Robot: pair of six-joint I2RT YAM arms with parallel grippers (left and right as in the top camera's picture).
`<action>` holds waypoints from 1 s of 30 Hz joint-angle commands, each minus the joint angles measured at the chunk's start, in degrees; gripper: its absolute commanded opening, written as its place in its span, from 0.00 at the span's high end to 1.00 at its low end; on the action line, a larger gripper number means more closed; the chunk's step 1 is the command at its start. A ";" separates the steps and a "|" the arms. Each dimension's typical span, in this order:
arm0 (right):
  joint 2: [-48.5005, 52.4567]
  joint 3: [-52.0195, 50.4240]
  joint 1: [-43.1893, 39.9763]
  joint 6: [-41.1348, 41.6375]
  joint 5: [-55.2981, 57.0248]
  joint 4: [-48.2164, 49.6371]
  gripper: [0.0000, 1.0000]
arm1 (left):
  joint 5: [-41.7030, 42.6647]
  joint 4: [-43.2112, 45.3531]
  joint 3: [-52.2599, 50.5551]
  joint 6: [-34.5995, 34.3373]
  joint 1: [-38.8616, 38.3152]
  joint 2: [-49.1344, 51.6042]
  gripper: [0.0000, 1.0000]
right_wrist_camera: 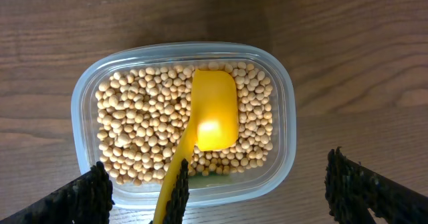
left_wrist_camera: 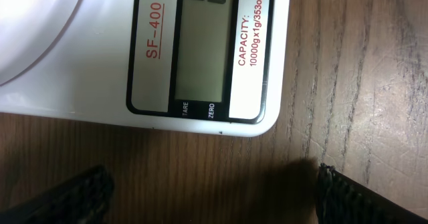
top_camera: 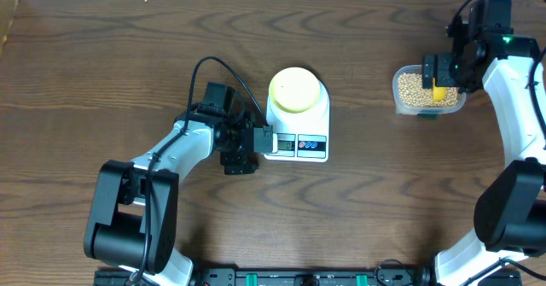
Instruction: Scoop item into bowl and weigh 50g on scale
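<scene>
The white scale (top_camera: 299,132) stands mid-table with the pale yellow-green bowl (top_camera: 296,90) on its platform; I cannot see inside the bowl. My left gripper (top_camera: 263,140) is open and empty at the scale's front-left corner. In the left wrist view its fingers (left_wrist_camera: 214,207) straddle bare table just short of the scale's display (left_wrist_camera: 204,57). The tan beans (right_wrist_camera: 140,117) fill a clear tub (right_wrist_camera: 281,103) at the right. A yellow scoop (right_wrist_camera: 214,110) lies on the beans, its handle rising toward my right gripper. My right gripper (right_wrist_camera: 221,197) is open above the tub, with the handle between its fingers.
The clear tub also shows in the overhead view (top_camera: 401,94) near the table's right side, under my right gripper (top_camera: 439,71). The left arm's black cable (top_camera: 223,64) loops over the table to the left of the scale. Dark wooden tabletop (top_camera: 111,72) lies all around.
</scene>
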 commanded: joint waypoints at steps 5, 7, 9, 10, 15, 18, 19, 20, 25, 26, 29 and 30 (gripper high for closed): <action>0.13 -0.20 -0.39 0.33 0.46 0.02 0.01 | -0.50 -0.33 -0.92 0.50 0.09 0.63 0.02; 0.13 -0.20 -0.39 0.33 0.46 0.02 0.01 | -1.31 0.13 -0.92 0.55 0.09 0.63 0.02; 0.13 -0.20 -0.39 0.33 0.46 0.04 0.01 | -1.38 0.81 -0.87 0.55 0.09 0.26 0.02; 0.13 -0.20 -0.39 0.33 0.46 0.04 0.01 | -0.72 0.76 -0.79 0.57 -0.04 -0.39 0.02; 0.13 -0.20 -0.39 0.33 0.46 0.02 0.01 | 4.96 0.72 -0.70 0.50 -0.28 -7.13 0.02; 0.13 -0.20 -0.39 0.33 0.46 0.04 0.01 | 5.77 0.57 -0.70 0.26 -0.28 -12.26 0.02; 0.13 -0.20 -0.39 0.33 0.46 0.02 0.01 | 6.16 0.46 -0.70 0.22 -0.28 -13.88 0.02; 0.13 -0.20 -0.39 0.33 0.46 0.04 0.01 | 6.27 0.26 -0.70 0.07 -0.28 -15.15 0.02; 0.13 -0.20 -0.39 0.33 0.46 0.04 0.01 | 6.23 -1.90 -0.70 -1.18 -0.28 -20.06 0.02; 0.13 -0.20 -0.39 0.33 0.46 0.02 0.01 | 6.21 -2.32 -0.70 -1.18 -0.28 -20.24 0.02; 0.13 -0.20 -0.39 0.33 0.46 0.04 0.01 | 6.23 -3.43 -0.70 -1.18 -0.28 -20.02 0.02; 0.13 -0.20 -0.39 0.33 0.46 0.02 0.01 | 6.23 -3.74 -0.72 -1.18 -0.28 -19.89 0.02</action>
